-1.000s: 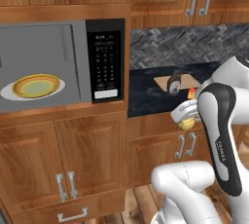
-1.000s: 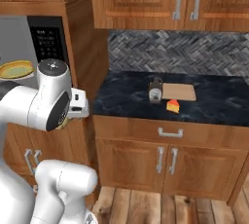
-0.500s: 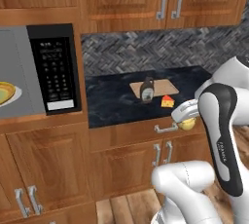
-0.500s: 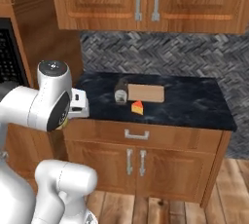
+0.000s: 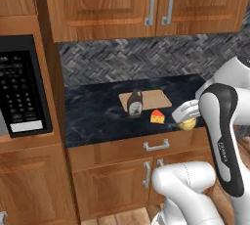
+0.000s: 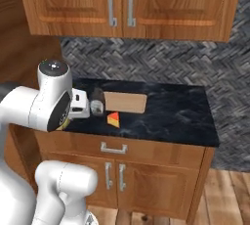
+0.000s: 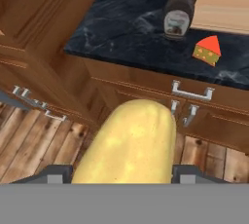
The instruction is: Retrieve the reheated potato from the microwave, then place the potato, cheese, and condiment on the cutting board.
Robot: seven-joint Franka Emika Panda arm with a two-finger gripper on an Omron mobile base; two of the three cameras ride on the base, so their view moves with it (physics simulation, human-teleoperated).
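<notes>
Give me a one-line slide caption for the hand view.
Potato held in the pincer, in front of condiment, cheese and cutting board on the counter.

The white Franka arm stands folded in front of its driving base, elbow raised high and forearm angled downward, the dark-jointed wrist turned in toward the cabinet front. In the left base view the upper link rises along the right edge; in the right base view the rounded shoulder joint sits at the left. The end effector (image 7: 121,172) hangs low, just short of the desk (image 5: 97,116) edge, its two fingers spread wide and clamped on the potato (image 7: 129,145), which sits between the fingertips (image 7: 58,172).
</notes>
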